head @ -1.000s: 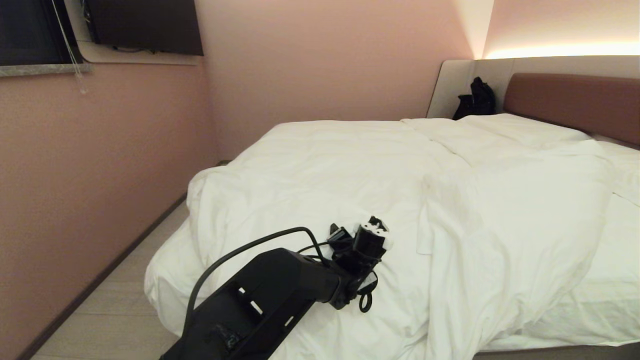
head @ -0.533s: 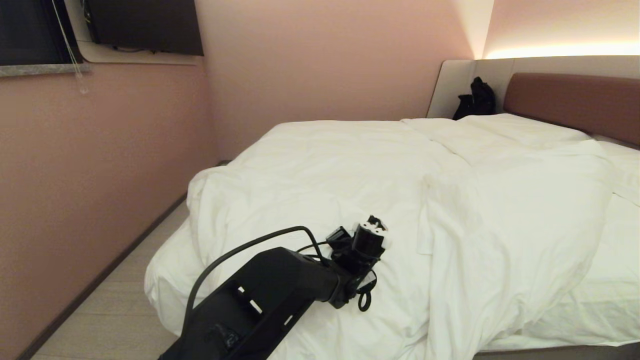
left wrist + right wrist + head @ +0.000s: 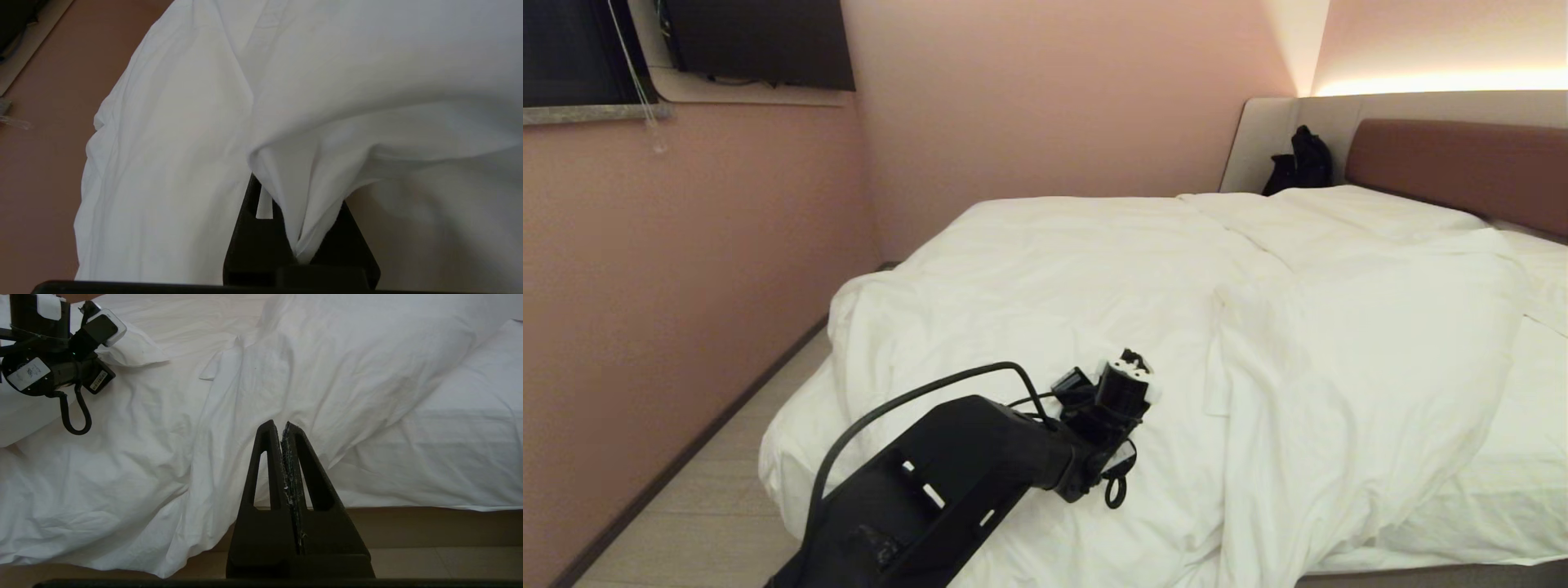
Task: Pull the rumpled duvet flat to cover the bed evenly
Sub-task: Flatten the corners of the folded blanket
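The white duvet [image 3: 1054, 278] lies rumpled across the bed [image 3: 1421, 576], with a wide flap folded over on the right [image 3: 1339, 367]. My left gripper [image 3: 1129, 369] rests on the duvet near the bed's near side. In the left wrist view its black fingers [image 3: 249, 228] are shut on a pinched fold of duvet cloth [image 3: 306, 204], which bunches up out of the jaws. My right gripper [image 3: 282, 426] hangs shut and empty beside the bed's edge, in front of the draped duvet [image 3: 229, 416].
White pillows [image 3: 1364, 208] lie by the brown headboard [image 3: 1462, 163], and a black bag [image 3: 1303, 163] sits in the corner behind them. Bare sheet [image 3: 1503, 482] shows at the right. A pink wall [image 3: 686, 269] runs along the left with a strip of floor [image 3: 727, 506] between.
The left gripper has closed on the duvet fold and the left arm has drawn slightly back toward me. The right gripper has not moved.
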